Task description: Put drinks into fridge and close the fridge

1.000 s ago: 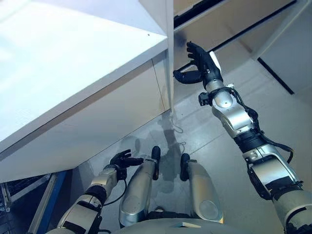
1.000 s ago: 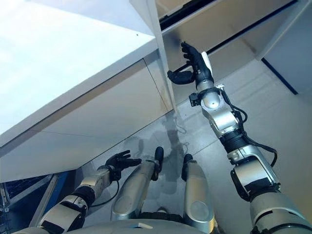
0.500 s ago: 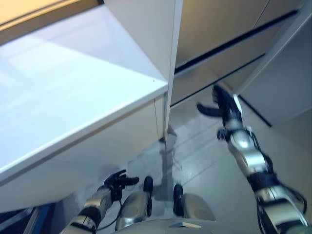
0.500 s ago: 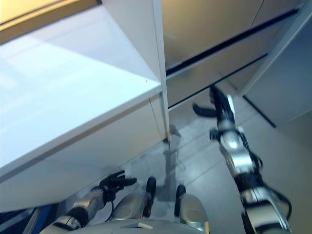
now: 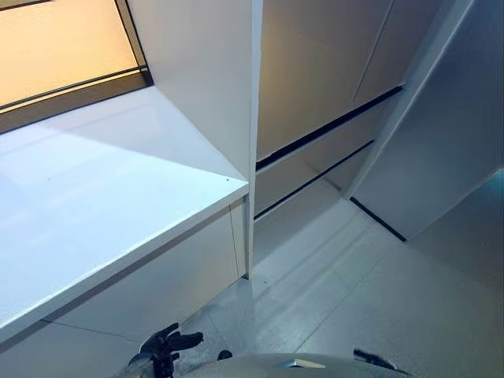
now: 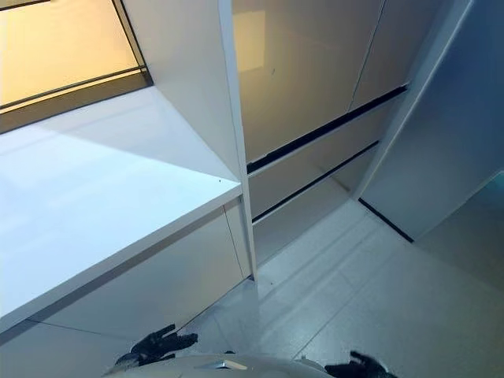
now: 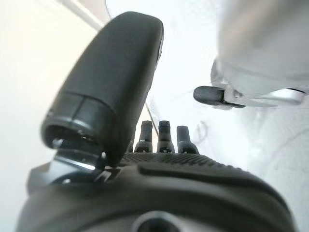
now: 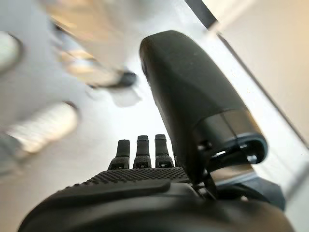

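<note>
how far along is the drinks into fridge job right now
No drink shows in any view, and no open fridge interior, so it may be finished or not begun. The left hand and right hand are both low, open and empty. The white counter is bare, and the tall cabinet fronts beside it look closed.

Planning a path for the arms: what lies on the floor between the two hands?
Only the robot's own body and bare grey floor show between the left hand and the right hand, in the right eye view.
</note>
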`<state>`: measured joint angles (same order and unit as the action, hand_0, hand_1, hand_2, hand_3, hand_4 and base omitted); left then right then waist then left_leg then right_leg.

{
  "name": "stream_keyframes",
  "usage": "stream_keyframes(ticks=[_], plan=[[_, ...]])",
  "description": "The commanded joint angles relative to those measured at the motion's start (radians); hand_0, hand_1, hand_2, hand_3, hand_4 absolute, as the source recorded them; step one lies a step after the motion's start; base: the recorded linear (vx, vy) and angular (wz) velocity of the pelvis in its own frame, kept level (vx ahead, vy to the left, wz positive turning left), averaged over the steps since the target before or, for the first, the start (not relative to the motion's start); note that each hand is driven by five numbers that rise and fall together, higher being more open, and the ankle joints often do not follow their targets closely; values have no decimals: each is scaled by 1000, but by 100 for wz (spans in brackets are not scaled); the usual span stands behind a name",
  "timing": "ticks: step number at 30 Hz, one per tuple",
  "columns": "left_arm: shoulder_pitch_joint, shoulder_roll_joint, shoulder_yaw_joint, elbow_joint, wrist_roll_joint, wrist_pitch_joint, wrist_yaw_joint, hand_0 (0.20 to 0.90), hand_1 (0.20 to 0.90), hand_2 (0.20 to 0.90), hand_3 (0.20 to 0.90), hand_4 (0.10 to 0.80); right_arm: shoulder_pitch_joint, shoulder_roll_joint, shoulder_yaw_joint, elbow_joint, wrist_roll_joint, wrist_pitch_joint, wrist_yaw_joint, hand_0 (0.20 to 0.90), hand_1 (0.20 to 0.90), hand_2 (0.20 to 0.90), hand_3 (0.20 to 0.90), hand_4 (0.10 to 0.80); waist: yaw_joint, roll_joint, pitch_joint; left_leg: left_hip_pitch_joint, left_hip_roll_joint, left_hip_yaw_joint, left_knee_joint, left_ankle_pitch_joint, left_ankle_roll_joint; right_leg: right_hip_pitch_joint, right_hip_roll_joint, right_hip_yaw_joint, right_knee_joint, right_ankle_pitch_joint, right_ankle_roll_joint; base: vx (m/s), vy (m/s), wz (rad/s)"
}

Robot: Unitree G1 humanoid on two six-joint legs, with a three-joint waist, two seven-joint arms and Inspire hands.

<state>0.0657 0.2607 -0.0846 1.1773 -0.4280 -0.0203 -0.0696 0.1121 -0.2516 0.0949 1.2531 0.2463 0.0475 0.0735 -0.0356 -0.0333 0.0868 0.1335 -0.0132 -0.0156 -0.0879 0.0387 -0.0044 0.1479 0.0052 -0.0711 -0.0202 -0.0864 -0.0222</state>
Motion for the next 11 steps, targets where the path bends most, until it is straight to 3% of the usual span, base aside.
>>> stream_keyframes(ticks=[1,11], plan=[[-29,-9,-8,46,59,-77,-30,900,900,900,900,800,-40,-4,3,20,2,-5,34,900,900,900,900,800,2,1,3,-29,-25,64,41,-71,28,-62,-9,2,-1,87,66,6,9,-4],[-38,-28,-46,60,45,-78,-34,900,900,900,900,800,-39,1,33,32,-34,9,92,900,900,900,900,800,-2,5,5,-29,-32,53,49,-84,36,-67,-7,9,9,75,67,5,5,-2]])
